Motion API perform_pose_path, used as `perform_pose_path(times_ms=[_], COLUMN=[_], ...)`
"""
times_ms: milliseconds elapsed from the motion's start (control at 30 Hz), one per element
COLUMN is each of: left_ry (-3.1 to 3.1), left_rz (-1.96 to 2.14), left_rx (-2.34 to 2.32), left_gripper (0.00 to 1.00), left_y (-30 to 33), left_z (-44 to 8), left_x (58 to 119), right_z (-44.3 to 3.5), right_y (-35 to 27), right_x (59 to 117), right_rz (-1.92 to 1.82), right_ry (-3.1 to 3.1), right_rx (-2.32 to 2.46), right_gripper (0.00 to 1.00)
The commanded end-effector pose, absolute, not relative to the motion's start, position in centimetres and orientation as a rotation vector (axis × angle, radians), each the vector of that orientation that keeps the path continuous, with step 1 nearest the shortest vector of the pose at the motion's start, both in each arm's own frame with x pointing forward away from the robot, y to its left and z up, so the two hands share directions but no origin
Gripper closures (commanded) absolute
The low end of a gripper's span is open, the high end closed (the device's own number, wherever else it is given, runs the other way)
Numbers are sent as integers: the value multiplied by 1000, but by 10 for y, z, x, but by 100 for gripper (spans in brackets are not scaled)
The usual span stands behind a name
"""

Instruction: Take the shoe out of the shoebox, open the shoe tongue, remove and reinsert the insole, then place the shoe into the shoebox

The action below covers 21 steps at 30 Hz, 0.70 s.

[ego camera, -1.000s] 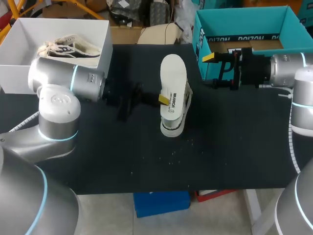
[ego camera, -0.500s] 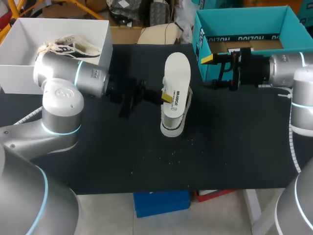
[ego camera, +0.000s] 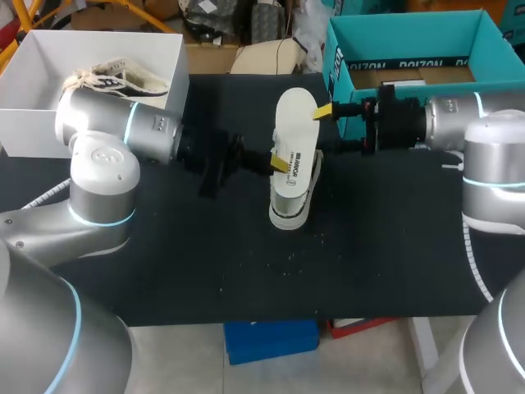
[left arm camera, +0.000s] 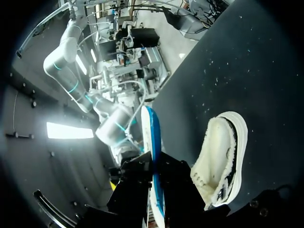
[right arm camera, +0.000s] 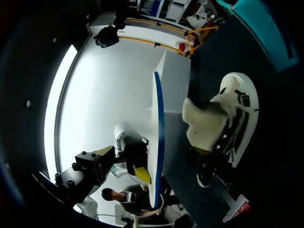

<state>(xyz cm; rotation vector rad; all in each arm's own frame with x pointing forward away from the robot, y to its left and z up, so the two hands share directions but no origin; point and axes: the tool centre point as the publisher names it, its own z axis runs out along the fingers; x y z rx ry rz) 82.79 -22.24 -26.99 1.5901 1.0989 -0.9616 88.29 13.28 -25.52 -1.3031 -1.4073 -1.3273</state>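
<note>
The black table (ego camera: pixel 394 246) carries two boxes along its far edge. A white shoebox (ego camera: pixel 33 115) at the far left corner has another sneaker (ego camera: pixel 119 78) lying in it, and a teal shoebox (ego camera: pixel 484 37) stands open at the far right corner.

My left arm (ego camera: pixel 123 135) reaches in level from the left edge and my right arm (ego camera: pixel 484 139) from the right, so the two meet over the middle.

The shoe (ego camera: pixel 289 209), a white fleece-lined sneaker, sits near the middle of the table on its own, with neither gripper on it. I judge it was left there so both arms are free for the insole.

The white insole (ego camera: pixel 295 131) is out of the shoe and held above it, its long axis running toward the far edge. My left gripper (ego camera: pixel 279 162) pinches it by the side, nearer the heel end. In the left wrist view, the thin edge runs straight between the closed fingers.

My right gripper (ego camera: pixel 330 129) is at the insole's far end with its fingers spread. In the right wrist view the insole stands between them, and I see no grip from both sides. I take this as lining up a second hold, to steady the insole before it goes back into the shoe.
</note>
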Motion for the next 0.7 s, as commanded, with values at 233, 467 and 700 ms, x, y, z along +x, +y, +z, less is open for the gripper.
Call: perform_pose_path(times_ms=[233, 467, 700], left_ry=[1099, 1099, 1099], left_rz=[-955, -955, -955], left_rx=[1588, 1588, 1588], left_gripper=[100, 100, 100], left_y=[-223, -223, -223], left_z=[-271, -271, -271], left_x=[827, 827, 827], right_z=[-261, -263, -267], right_y=[148, 153, 160], right_x=[883, 882, 878], right_rz=[-1349, -1329, -1318], right_ry=[-1450, -1483, -1487], right_rx=[-1307, -1301, -1288], right_gripper=[52, 56, 57])
